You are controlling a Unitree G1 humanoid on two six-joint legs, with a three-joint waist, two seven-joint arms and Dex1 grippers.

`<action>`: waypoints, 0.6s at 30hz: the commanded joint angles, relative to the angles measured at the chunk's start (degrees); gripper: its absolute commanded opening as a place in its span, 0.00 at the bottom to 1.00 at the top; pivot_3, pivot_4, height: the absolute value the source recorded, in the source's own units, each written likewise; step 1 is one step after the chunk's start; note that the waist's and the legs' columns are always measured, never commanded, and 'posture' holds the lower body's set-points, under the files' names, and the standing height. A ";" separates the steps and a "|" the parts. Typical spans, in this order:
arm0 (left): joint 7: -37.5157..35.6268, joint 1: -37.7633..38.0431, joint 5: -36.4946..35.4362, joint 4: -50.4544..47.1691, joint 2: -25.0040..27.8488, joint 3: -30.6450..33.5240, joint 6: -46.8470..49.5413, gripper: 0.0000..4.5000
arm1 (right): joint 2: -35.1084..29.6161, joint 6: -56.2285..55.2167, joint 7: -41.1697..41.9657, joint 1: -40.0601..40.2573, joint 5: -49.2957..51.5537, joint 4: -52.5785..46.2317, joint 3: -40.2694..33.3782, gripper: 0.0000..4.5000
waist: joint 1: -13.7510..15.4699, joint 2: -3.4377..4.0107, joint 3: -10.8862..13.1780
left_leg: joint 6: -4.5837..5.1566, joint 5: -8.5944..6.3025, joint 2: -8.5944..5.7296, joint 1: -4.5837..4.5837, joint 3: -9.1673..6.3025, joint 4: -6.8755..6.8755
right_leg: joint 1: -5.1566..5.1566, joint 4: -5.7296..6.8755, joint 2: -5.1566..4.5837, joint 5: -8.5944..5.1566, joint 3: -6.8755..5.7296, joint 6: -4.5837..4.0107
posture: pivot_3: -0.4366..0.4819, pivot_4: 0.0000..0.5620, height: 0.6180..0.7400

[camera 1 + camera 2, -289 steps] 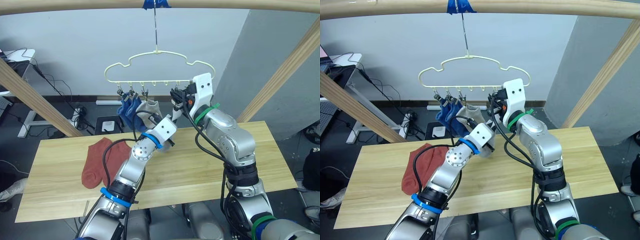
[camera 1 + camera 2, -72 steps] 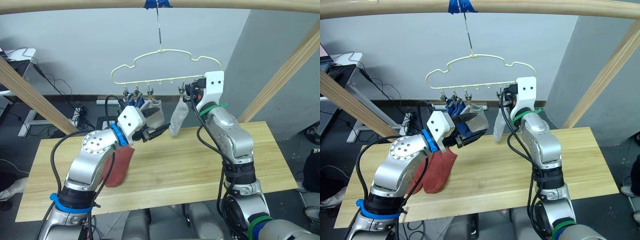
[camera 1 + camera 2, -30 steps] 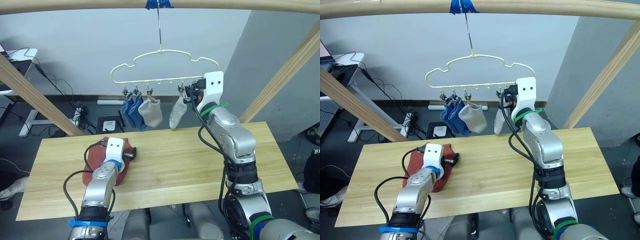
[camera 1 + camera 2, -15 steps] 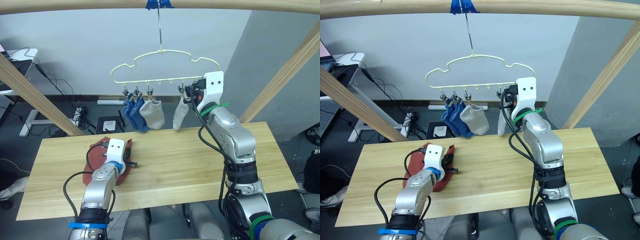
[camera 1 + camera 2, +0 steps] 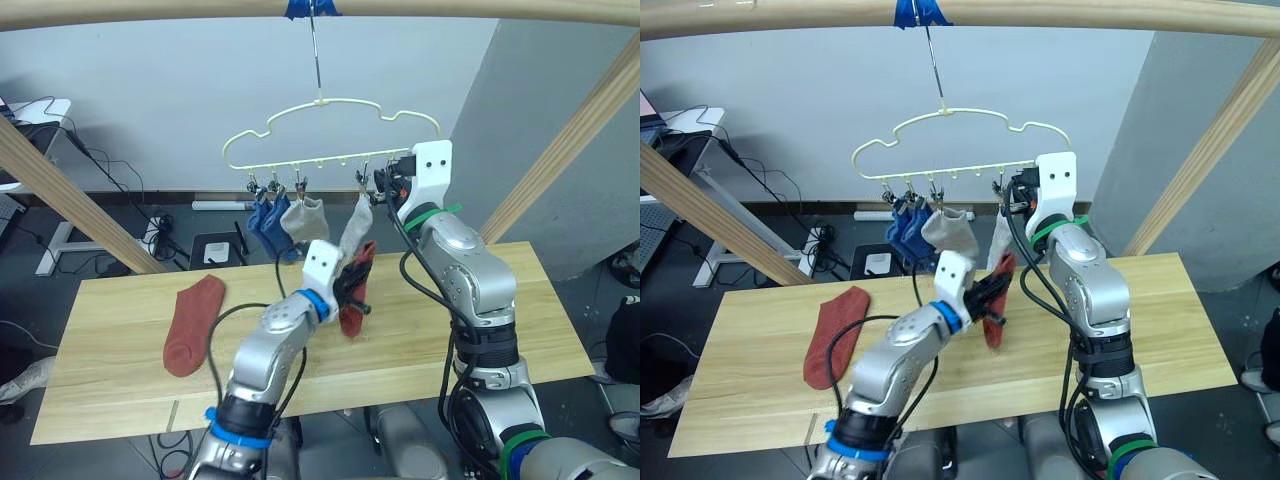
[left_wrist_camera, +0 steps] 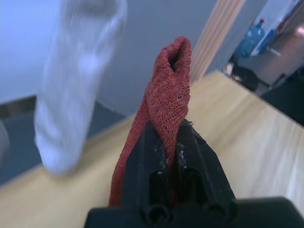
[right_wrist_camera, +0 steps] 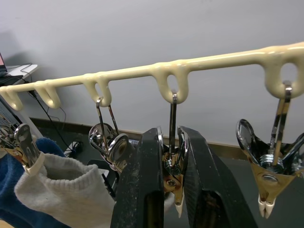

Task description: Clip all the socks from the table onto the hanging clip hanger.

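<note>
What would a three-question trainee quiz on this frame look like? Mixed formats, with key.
1. True or false: the left gripper holds a blue sock.
2. How many socks lie on the table? A none, B one, C three.
3. Fill in: the right gripper pinches a metal ___ on the clip hanger.

Key:
1. False: it holds the lifted rust-red sock.
2. B: the other rust-red sock.
3. clip.
</note>
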 commanded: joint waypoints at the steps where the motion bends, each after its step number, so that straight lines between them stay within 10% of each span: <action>1: 2.02 -4.34 1.56 5.06 -2.71 0.44 -5.04 0.00 | 0.19 -0.19 -0.22 -1.11 0.97 -3.40 -0.39 0.04 | 0.00 0.00 0.00 | 0.00 0.00 0.00 0.00 0.00 -0.01 | 0.00 -0.02 0.00 0.00 0.00 0.00 | 0.24 0.44 1.00; 18: 8.68 -10.81 3.37 12.23 -8.44 2.43 -12.28 0.00 | 0.13 0.31 -0.60 -0.55 0.48 -4.39 -0.11 0.04 | 0.01 0.00 0.00 | 0.00 -0.01 -0.01 -0.06 0.00 -0.07 | 0.00 -0.16 -0.01 0.00 -0.02 0.02 | 0.23 0.45 1.00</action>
